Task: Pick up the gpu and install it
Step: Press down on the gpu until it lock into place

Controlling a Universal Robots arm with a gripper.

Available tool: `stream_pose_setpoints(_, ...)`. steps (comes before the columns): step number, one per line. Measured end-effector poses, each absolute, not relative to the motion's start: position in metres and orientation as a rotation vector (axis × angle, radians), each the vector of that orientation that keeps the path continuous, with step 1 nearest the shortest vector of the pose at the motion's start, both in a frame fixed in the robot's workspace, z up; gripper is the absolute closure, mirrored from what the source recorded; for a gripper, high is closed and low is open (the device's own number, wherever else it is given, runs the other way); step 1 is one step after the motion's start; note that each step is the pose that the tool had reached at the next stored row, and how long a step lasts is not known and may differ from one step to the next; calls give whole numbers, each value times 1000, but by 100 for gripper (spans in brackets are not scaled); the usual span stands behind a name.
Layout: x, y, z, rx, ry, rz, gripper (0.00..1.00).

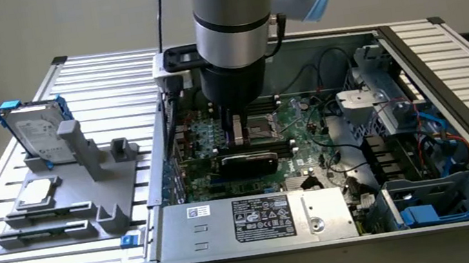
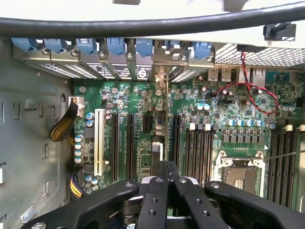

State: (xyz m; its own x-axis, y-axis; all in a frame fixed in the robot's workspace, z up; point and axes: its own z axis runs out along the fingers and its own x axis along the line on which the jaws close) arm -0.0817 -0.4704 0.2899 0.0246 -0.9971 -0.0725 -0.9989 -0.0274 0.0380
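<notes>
The gpu (image 1: 249, 163) shows its black rounded cover low over the green motherboard (image 1: 308, 127) inside the open computer case (image 1: 449, 71). My gripper (image 1: 241, 146) comes straight down from above and is shut above the card's top edge. In the wrist view the gpu (image 2: 159, 124) appears edge-on as a thin strip running between the black expansion slots. Its silver end bracket (image 2: 160, 71) stands at the case's rear slot openings. The black fingers (image 2: 153, 200) are pressed together above the card, with the gripper (image 2: 167, 177) centred over it. Whether the card is seated in a slot cannot be told.
On the exterior view's left, a grey fixture (image 1: 60, 213) carries a silver hard drive with blue frame (image 1: 34, 130) and a small square chip (image 1: 36, 192). The power supply (image 1: 257, 219) sits in the case near the gpu. The CPU socket (image 2: 240, 174), red wires (image 2: 248, 90) and white slot (image 2: 99, 140) flank the card.
</notes>
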Motion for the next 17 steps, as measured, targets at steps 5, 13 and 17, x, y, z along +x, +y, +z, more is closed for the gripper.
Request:
stream_pose_setpoints(5,-82,-470,290,-2232,2174,122,89)
stream_pose_setpoints(13,-84,-470,288,-2232,2174,122,89)
stream_pose_setpoints(17,-87,-469,281,-2230,2170,115,89)
